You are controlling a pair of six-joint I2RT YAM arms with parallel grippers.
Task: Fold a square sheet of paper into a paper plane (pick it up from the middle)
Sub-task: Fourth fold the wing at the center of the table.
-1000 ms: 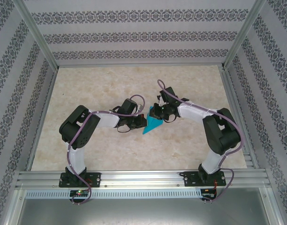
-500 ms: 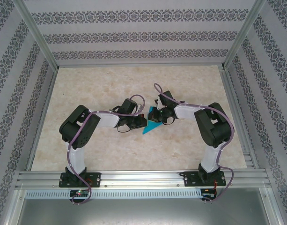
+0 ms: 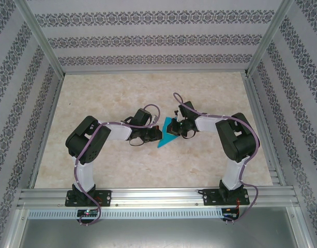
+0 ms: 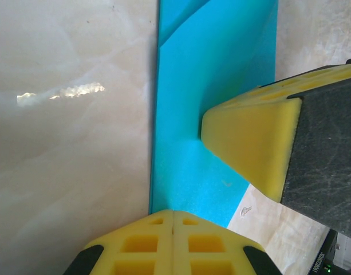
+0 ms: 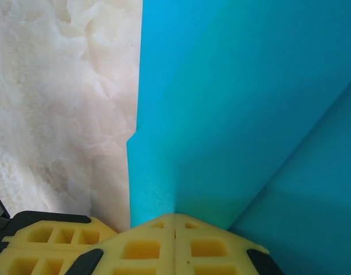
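Marbled tabletop point(image 3: 96, 165), and both claws are on the blue paper point(image 3: 165, 138) at mid-table!
Left claw point(image 3: 156, 133) is clenched on one edge of the paper, pads pressed tight together (its wrist view shows the seam closed). Right claw point(image 3: 177, 129) presses down on the sheet from the opposite side, one fingertip point(image 4: 249, 143) down on the blue. The paper lies partly folded between them, creases showing.
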